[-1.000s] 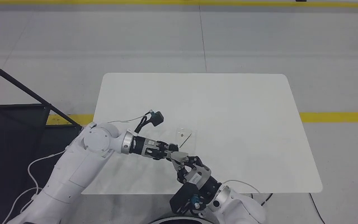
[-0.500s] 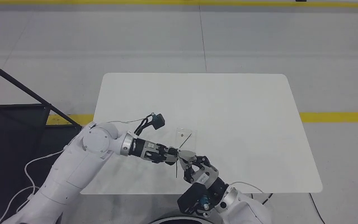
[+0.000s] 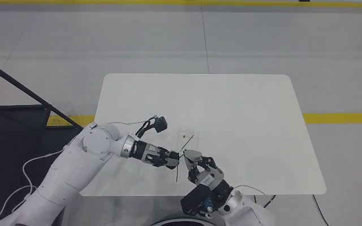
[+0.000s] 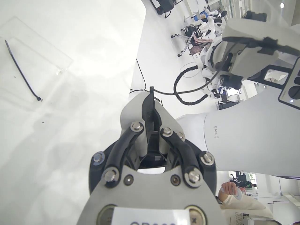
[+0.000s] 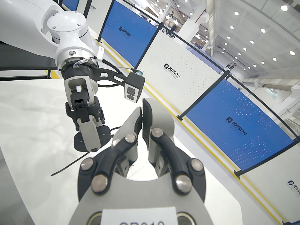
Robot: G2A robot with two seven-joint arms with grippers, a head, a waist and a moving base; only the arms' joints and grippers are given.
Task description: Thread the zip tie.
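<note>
- Black zip tie [image 5: 70, 163] hangs from the clenched left gripper [image 5: 92, 141] above the table's [image 3: 254, 113] near edge; we judge its loose tail may swing past the head.
- Right gripper [image 5: 142, 111], closed on nothing we can see, could knock it free.
- We count two zip ties (second zip tie [image 4: 20, 71] on one clear sheet [image 4: 46, 45]), two grippers.

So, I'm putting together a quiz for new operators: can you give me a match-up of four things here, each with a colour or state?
Things:
1 left gripper
2 loose zip tie
3 table
4 floor line

Colour or state:
a yellow
b white
c shut on the held zip tie
d lying on a clear sheet

Pairs: 1c, 2d, 3b, 4a
</note>
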